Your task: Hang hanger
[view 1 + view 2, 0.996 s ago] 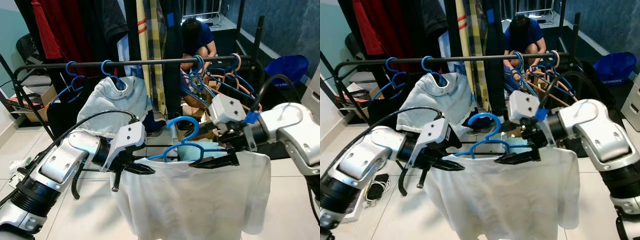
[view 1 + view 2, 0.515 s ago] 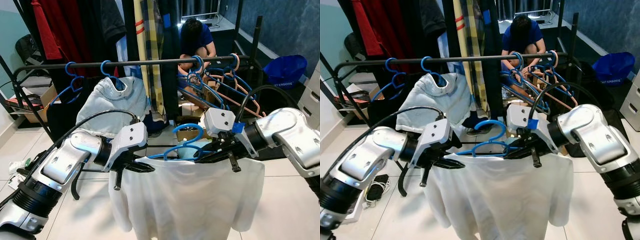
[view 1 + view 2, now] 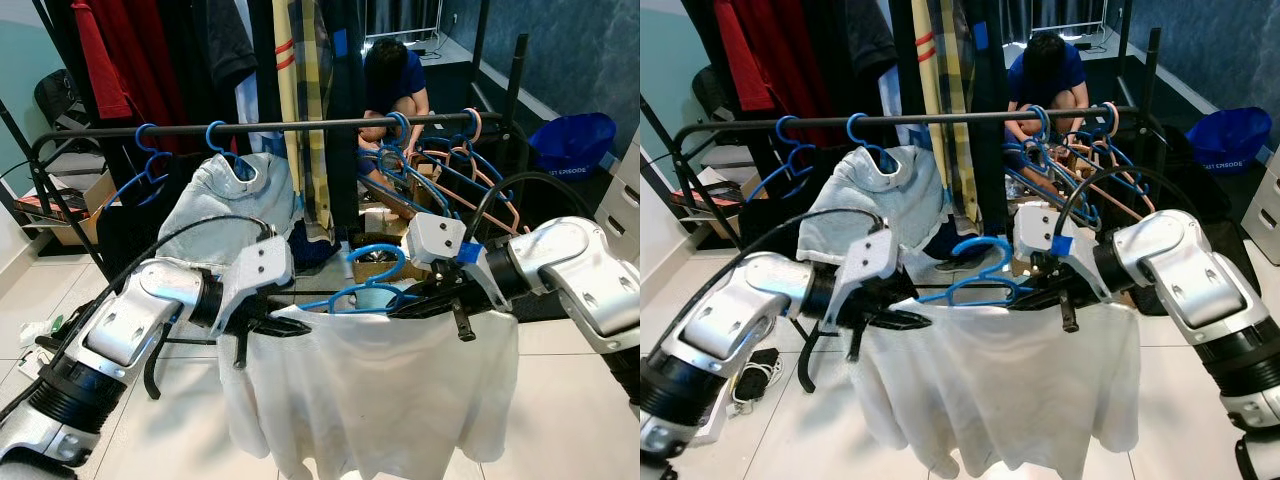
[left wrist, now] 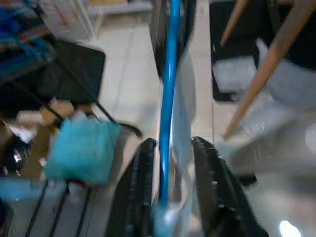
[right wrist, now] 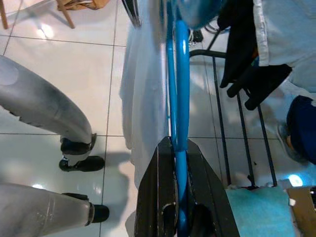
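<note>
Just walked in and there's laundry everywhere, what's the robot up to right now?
The robot is holding a blue hanger with a white T-shirt draped on it, one end in the right end effector: the left end effector is open around the left arm of the hanger, the right end effector grips the right. The hanger sits below and in front of the black rail and is not yet hooked on. A person crouches behind the rack.

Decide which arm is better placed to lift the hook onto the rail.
Right. The right gripper clamps the blue hanger beside its hook; the left gripper is open at the far shoulder, away from it.
</note>
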